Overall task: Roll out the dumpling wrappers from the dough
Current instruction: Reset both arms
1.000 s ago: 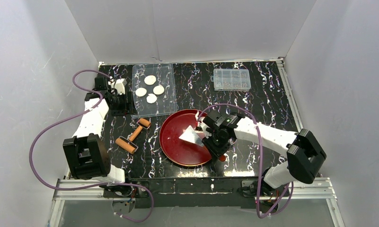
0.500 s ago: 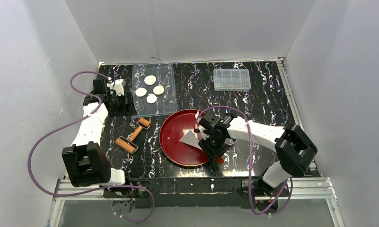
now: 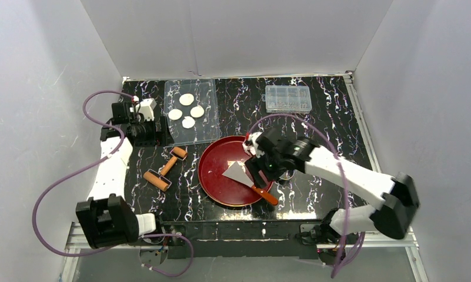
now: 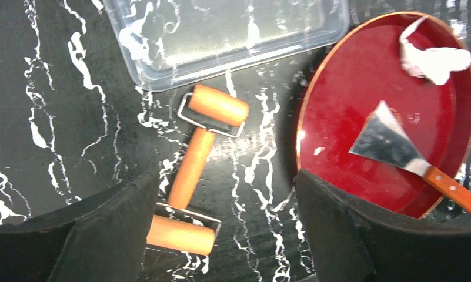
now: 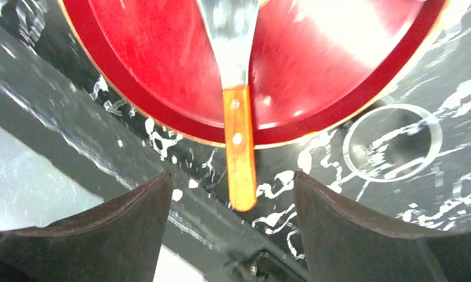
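Note:
Several dumpling wrappers (image 3: 188, 111), small white discs, lie in a clear tray (image 3: 206, 132) at the back left. The dough (image 4: 436, 59), a ragged white piece, sits at the far rim of the red plate (image 3: 215, 170). My left gripper (image 3: 152, 132) (image 4: 226, 176) hangs open beside the tray's left edge, above a wooden two-headed roller (image 4: 197, 167) (image 3: 165, 167), and holds nothing. My right gripper (image 3: 260, 169) (image 5: 231, 176) stands open above the plate's near right rim. A metal scraper (image 5: 233, 35) (image 3: 240, 173) lies free in the plate, and its orange handle (image 5: 240, 158) passes over the rim between the spread fingers.
A metal ring cutter (image 5: 391, 144) lies on the black marbled table just right of the plate. A clear compartment box (image 3: 288, 98) stands at the back right. White walls close in three sides, and the table's near edge is close to the scraper handle.
The right gripper opened and let go of the scraper, which now rests in the plate; that arm lifted back to the right. The left gripper spread wider and shifted slightly nearer the front.

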`<action>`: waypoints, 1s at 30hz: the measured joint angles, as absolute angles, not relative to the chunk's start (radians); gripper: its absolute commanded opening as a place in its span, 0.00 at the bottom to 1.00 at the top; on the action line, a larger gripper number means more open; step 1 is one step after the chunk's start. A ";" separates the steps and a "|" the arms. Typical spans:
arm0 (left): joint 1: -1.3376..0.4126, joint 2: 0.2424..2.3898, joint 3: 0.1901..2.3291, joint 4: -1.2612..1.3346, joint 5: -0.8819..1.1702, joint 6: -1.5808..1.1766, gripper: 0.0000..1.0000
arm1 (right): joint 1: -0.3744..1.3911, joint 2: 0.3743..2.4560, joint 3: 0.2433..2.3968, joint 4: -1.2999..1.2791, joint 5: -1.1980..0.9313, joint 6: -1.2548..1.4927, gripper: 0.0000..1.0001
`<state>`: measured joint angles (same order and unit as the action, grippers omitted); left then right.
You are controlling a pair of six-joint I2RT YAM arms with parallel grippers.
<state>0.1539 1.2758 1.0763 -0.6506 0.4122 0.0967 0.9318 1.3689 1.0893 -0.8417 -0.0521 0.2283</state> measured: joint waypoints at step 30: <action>0.153 0.807 0.677 -0.545 -0.130 -0.220 0.98 | 0.325 0.533 0.374 -0.175 0.568 0.295 0.98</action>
<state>0.1532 0.8070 0.6769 -0.5453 -0.1299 -0.2195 0.3248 0.5331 0.3744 -0.1745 0.5682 0.2951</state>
